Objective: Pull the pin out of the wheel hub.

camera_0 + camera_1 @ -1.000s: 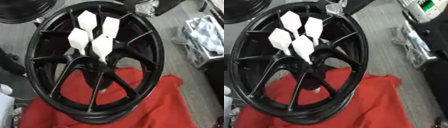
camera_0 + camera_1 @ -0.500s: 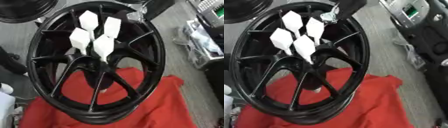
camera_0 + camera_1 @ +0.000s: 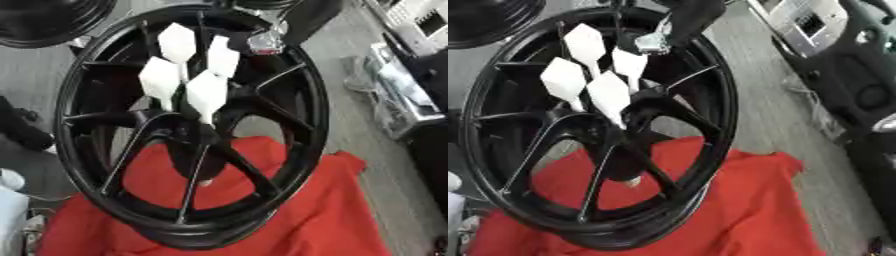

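Standing in the wheel hub [image 3: 197, 132], four white pins [image 3: 206, 93], fingers near.

White pins [image 3: 206, 93] crowd the hub [image 3: 188, 131] of the black wheel [image 3: 302, 150]; open gaps lie between the spokes [image 3: 252, 172]. A dark arm [image 3: 691, 17] blocks the upper rim.

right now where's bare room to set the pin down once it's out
Free: the red cloth to the right of the wheel, and the grey floor beyond it. Crowded: the hub, with four white pins, and the equipment at the right edge.
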`<action>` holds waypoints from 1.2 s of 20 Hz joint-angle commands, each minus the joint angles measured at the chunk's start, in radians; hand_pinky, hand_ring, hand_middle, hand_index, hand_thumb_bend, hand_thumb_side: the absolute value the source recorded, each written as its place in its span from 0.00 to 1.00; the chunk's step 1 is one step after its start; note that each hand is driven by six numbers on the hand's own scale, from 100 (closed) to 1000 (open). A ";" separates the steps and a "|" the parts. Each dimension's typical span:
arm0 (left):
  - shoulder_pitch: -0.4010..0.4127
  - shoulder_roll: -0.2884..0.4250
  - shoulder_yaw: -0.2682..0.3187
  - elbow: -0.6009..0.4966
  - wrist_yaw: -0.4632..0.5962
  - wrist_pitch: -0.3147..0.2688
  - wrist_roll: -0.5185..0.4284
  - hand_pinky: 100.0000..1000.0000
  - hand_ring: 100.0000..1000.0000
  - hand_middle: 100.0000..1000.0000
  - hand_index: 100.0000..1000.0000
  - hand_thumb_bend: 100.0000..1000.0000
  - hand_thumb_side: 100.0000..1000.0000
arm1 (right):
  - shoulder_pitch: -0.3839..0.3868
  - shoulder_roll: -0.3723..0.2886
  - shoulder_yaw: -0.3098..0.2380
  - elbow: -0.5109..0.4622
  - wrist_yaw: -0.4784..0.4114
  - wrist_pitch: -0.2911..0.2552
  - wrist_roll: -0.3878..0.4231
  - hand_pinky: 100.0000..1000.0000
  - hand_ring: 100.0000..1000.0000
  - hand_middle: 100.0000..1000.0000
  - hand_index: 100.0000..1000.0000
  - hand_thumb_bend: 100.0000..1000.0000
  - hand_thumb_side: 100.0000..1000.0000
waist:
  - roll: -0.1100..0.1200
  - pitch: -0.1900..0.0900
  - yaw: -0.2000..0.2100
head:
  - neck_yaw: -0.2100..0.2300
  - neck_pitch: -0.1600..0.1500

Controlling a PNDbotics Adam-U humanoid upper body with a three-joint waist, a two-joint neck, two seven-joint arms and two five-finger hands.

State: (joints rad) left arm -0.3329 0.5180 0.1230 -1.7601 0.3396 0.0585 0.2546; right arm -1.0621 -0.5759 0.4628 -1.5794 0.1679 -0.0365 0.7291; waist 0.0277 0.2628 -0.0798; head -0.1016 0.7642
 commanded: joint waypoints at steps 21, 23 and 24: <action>0.011 0.015 0.017 -0.010 -0.007 0.010 0.013 0.83 0.64 0.60 0.78 0.09 0.75 | 0.022 0.056 -0.025 0.021 0.107 0.056 -0.075 0.88 0.79 0.75 0.88 0.23 0.39 | -0.020 -0.039 -0.009 | -0.002 0.006; 0.012 0.014 0.017 -0.011 -0.007 0.011 0.013 0.83 0.64 0.60 0.78 0.09 0.75 | 0.025 0.058 -0.025 0.028 0.117 0.054 -0.081 0.88 0.79 0.75 0.88 0.24 0.38 | -0.020 -0.039 -0.008 | 0.000 0.006; 0.012 0.014 0.017 -0.011 -0.007 0.011 0.014 0.83 0.64 0.60 0.78 0.09 0.75 | 0.025 0.060 -0.025 0.032 0.123 0.053 -0.083 0.88 0.79 0.75 0.88 0.24 0.38 | -0.020 -0.040 -0.008 | 0.001 0.006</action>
State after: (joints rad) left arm -0.3161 0.5174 0.1263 -1.7565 0.3339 0.0700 0.2658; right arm -1.0206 -0.5059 0.4531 -1.5476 0.2813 0.0172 0.6535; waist 0.0079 0.2540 -0.0885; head -0.1035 0.7642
